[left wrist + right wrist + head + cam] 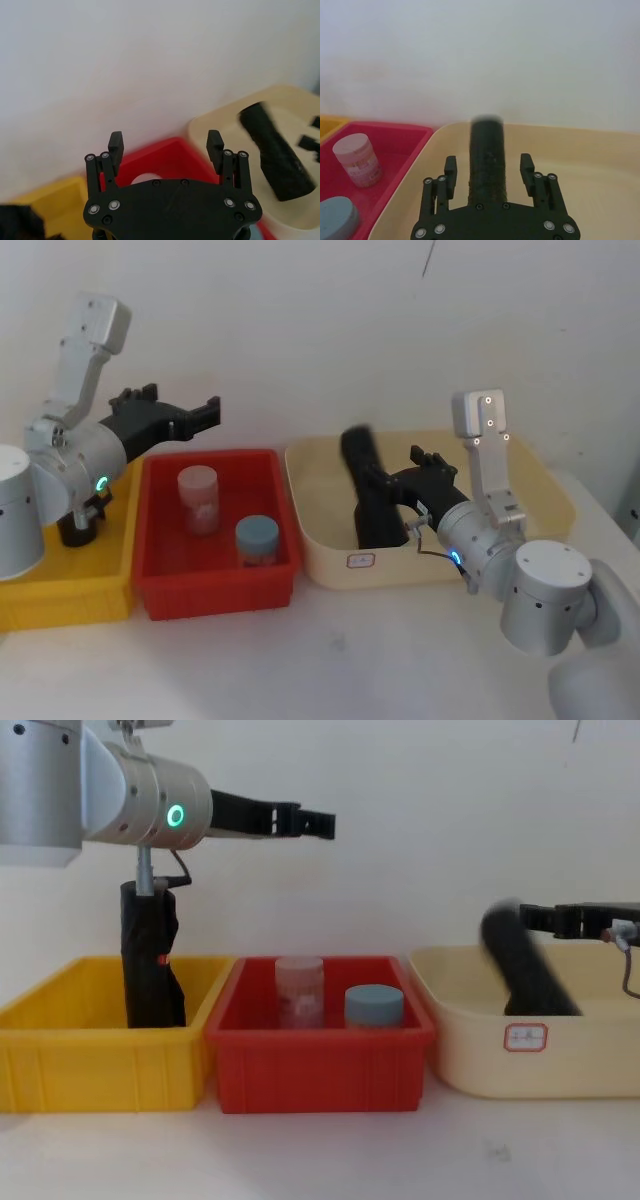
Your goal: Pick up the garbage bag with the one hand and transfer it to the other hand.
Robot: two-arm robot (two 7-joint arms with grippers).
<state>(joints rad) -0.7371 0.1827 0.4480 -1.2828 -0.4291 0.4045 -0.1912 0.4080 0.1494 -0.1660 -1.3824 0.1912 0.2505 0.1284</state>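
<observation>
Your right gripper (489, 162) straddles the garbage bag (366, 490), jaws wide, not touching; bag leans inside the beige bin (330, 565). Your left gripper (165, 137) hangs wide open, empty, over the red bin (215, 585).

Table (350, 660), yellow bin (60, 600), red bin (220, 595) (cream bin (390, 568))
</observation>
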